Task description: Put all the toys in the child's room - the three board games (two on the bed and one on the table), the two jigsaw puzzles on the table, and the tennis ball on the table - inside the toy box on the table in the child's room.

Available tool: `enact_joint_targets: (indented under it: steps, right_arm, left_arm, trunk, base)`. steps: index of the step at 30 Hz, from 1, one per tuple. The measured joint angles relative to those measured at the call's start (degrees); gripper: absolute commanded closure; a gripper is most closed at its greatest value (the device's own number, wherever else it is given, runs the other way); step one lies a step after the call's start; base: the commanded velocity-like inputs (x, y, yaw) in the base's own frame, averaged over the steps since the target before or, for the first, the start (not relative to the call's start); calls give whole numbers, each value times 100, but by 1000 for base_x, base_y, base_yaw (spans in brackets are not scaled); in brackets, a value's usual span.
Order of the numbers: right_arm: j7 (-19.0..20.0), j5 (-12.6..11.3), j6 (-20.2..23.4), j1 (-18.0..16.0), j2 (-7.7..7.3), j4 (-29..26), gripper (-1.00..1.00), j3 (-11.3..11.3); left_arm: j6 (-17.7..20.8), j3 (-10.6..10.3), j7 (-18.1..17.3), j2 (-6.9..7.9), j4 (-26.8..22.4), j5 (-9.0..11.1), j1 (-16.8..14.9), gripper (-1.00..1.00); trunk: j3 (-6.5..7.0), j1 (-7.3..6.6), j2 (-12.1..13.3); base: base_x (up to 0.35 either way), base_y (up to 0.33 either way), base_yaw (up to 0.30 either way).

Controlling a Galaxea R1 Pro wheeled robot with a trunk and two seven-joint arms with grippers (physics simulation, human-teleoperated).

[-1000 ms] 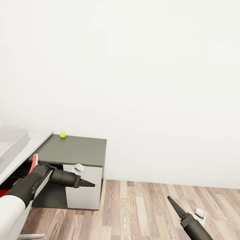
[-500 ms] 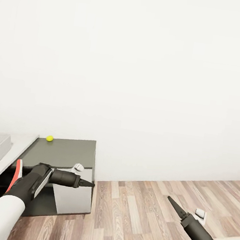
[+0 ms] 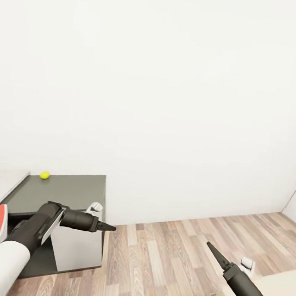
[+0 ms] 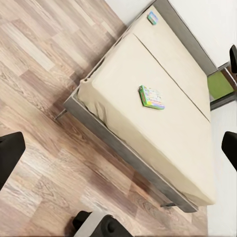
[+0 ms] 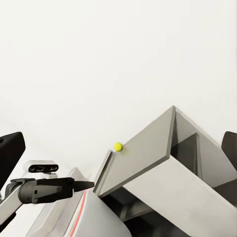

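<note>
Bed [image 4: 163, 123]: beige mattress on a grey frame, standing on the wood-plank floor [image 3: 171, 258].
Shelf unit [image 3: 62, 193]: low, dark grey, against the white wall.
Board game, green-edged [image 4: 151, 97]: flat near the middle of the mattress.
Board game, small blue [image 4: 152, 18]: at a far corner of the bed.
Left end effector [image 3: 105, 226]: fingers spread wide, empty.
Right end effector [image 3: 213, 252]: fingers apart, empty.
Tennis ball [image 3: 45, 175]: on the shelf unit's back edge, by the wall.
</note>
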Motion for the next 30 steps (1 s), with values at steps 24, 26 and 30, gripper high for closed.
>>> enact_joint_targets:
  steps: [24,26,30]
  right_arm:
    - [-9,-16,15,1,1,0,-100,0]
    - [-6,-21,16,1,1,1,-100,0]
    - [-7,-24,17,0,1,4,-100,0]
  left_arm:
    - [-3,10,4,15,14,2,0,-100]
    - [-2,10,6,15,14,2,0,-100]
    - [-1,10,6,15,14,2,0,-100]
  trunk:
    - [65,-1,-1]
    - [78,-1,-1]
    - [103,-1,-1]
  base:
    - [-25,31,-95]
    - [0,0,-217]
    - [0,26,-218]
